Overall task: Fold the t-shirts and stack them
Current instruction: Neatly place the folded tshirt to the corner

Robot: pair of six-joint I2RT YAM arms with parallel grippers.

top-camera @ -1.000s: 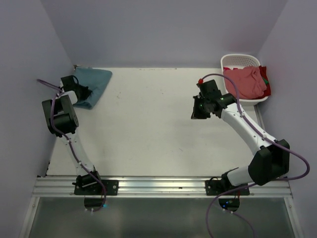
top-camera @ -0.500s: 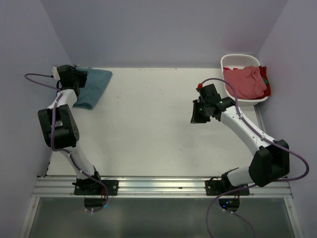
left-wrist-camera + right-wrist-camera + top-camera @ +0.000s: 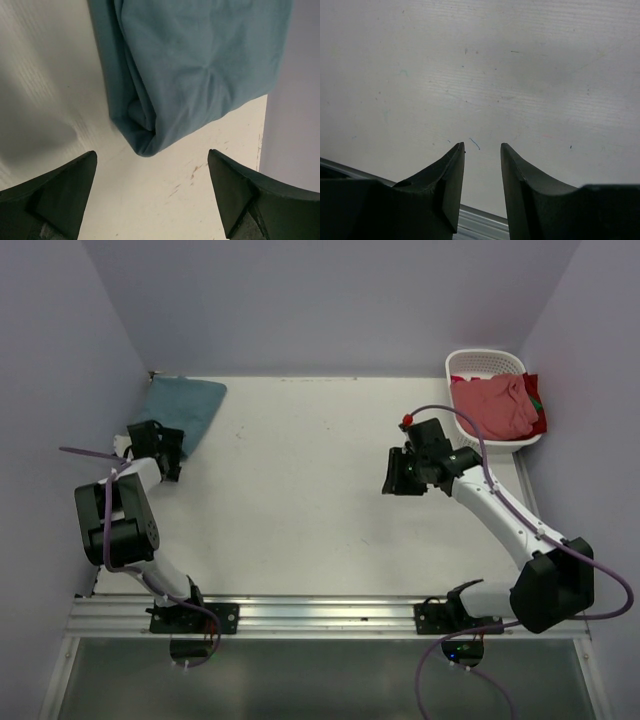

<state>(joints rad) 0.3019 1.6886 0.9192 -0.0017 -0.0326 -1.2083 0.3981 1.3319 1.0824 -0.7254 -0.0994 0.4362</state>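
Note:
A folded teal-blue t-shirt [image 3: 186, 406] lies at the table's far left corner; in the left wrist view it is the blue cloth [image 3: 195, 65] filling the upper part. My left gripper [image 3: 160, 448] sits just in front of its near corner, open wide, with only bare table between the fingertips [image 3: 152, 155]. A salmon-red t-shirt [image 3: 492, 406] lies bunched in the white basket [image 3: 487, 364] at the far right. My right gripper [image 3: 402, 472] hangs over the bare table left of the basket, its fingers [image 3: 482, 147] a little apart and holding nothing.
Lavender walls close in the table on the left, back and right. An aluminium rail [image 3: 320, 616] runs along the near edge, also seen as the rail [image 3: 480, 222] under the right fingers. Something green and red [image 3: 540, 412] pokes out beside the basket.
My left gripper has opened, let go of the blue t-shirt and drawn back toward the near side. My right gripper has opened partly and shifted slightly down and toward the near side.

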